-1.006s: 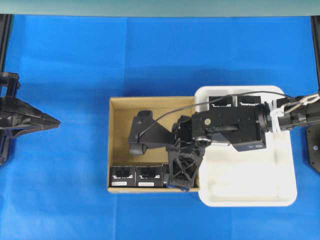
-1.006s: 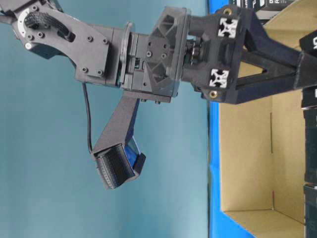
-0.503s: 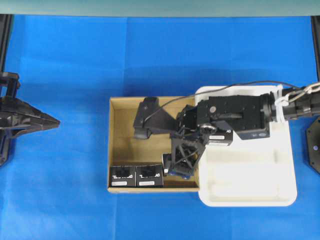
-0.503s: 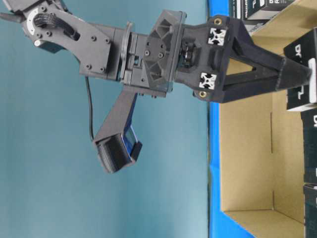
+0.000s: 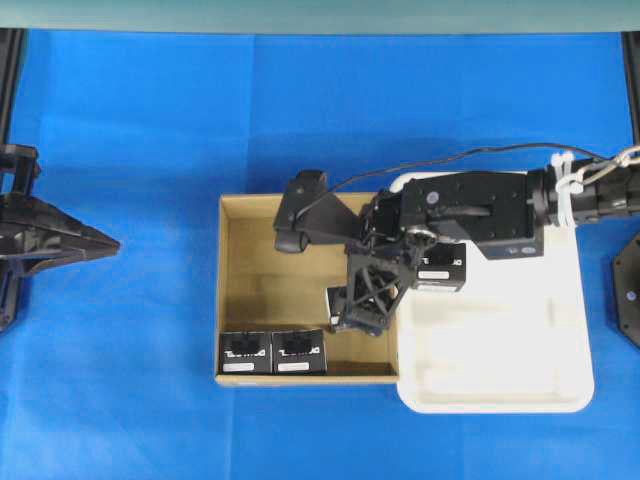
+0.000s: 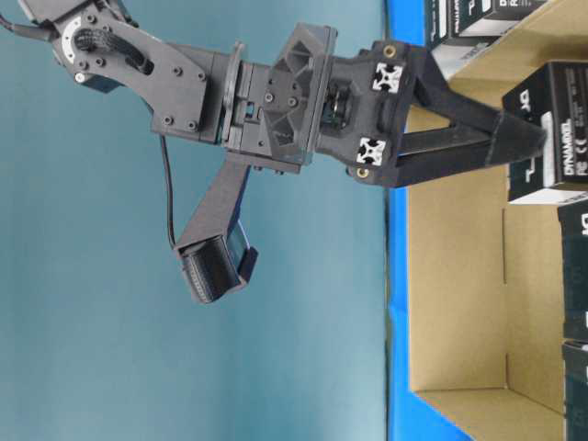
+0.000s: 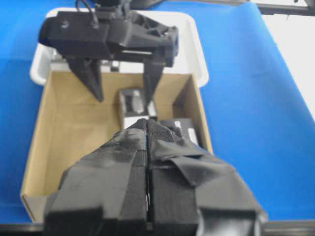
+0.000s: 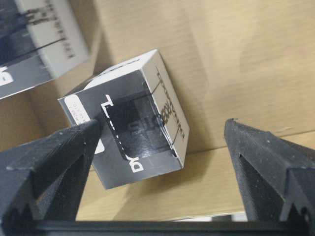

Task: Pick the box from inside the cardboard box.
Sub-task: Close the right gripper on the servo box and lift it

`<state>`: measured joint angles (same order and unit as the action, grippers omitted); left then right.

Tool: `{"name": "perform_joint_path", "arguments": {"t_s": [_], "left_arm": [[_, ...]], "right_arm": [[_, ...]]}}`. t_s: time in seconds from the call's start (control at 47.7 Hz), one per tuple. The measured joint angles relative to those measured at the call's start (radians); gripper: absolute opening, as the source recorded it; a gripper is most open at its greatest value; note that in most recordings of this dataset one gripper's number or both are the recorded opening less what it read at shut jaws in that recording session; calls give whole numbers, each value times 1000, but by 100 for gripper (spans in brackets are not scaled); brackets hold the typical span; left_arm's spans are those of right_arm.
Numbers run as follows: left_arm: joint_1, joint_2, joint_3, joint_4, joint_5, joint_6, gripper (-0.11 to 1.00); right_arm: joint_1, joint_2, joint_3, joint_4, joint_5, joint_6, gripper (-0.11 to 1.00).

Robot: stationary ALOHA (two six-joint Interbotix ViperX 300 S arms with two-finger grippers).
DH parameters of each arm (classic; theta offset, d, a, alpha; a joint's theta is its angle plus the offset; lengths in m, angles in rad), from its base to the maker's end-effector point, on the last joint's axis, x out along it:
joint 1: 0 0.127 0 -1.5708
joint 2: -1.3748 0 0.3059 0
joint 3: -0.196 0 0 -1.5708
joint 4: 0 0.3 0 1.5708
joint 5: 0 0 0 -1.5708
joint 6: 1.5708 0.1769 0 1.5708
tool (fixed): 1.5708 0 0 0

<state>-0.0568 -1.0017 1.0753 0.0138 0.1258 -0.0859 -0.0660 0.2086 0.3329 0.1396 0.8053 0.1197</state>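
One small black box [image 8: 130, 135], white lettering and label strip, tilted inside cardboard box [image 5: 250, 290]; right claw [image 8: 162, 147] spread wide around it; left claw [image 7: 147, 167] pressed together.

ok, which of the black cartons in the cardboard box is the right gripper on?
The lone carton between the right gripper fingers, near the cardboard box right wall. The other two cartons sit together by the bottom wall.
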Motion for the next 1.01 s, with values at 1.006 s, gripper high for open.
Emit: {"name": "perform_joint_path", "arguments": {"t_s": [1.006], "left_arm": [[2, 0, 0, 2, 0, 0, -7]], "right_arm": [[-31, -28, 12, -21, 17, 3, 99]]}}
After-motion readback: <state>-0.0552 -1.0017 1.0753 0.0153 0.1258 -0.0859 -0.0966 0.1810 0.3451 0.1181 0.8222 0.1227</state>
